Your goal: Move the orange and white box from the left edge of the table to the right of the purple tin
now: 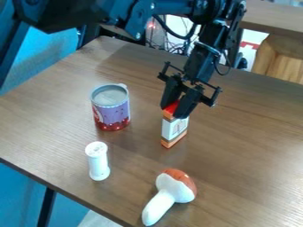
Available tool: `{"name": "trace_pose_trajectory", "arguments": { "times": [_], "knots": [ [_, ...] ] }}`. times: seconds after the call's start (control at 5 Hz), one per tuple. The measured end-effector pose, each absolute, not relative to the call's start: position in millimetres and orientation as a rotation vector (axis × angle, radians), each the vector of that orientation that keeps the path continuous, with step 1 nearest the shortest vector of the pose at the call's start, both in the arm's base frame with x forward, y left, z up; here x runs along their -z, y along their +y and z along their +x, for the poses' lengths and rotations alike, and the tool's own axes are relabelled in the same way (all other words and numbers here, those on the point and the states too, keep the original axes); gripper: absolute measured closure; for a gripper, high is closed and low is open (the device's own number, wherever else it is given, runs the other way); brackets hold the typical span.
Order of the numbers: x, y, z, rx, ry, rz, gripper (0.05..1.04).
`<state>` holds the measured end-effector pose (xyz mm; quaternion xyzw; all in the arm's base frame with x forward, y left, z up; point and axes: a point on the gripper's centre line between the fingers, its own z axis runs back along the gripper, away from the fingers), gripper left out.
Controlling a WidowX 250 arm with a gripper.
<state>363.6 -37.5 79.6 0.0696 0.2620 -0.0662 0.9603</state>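
The black gripper (173, 111) hangs down right of centre, shut on the red top of a small carton (174, 128). One finger lies on each side of the top and partly hides it. Upright below the gripper, the carton shows a white label and orange bands; whether its base touches the table cannot be told. To the left stands an open, empty-looking can (111, 108) with a purple and red wrap. A white shaker-like cylinder (98, 161) stands nearer the front. At the front, a toy mushroom (170, 193) with a red-brown cap and white stem lies on its side.
The brown wooden table (248, 146) has its left edge running diagonally down to the front. Behind its far edge are cables (172, 40) and a wooden piece of furniture (281, 55) at the upper right. The arm crosses the top from the upper left.
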Motion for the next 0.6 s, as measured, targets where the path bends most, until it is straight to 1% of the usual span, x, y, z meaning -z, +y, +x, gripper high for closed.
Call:
{"name": "trace_pose_trajectory", "arguments": {
  "times": [0.2,0.4,0.6],
  "knots": [
    [-75,-37,358,0.114,0.555,0.141,0.320],
    [-95,-32,355,0.063,0.508,0.112,0.097],
    [-115,-21,349,0.004,0.447,0.066,0.077]
  ]
}}
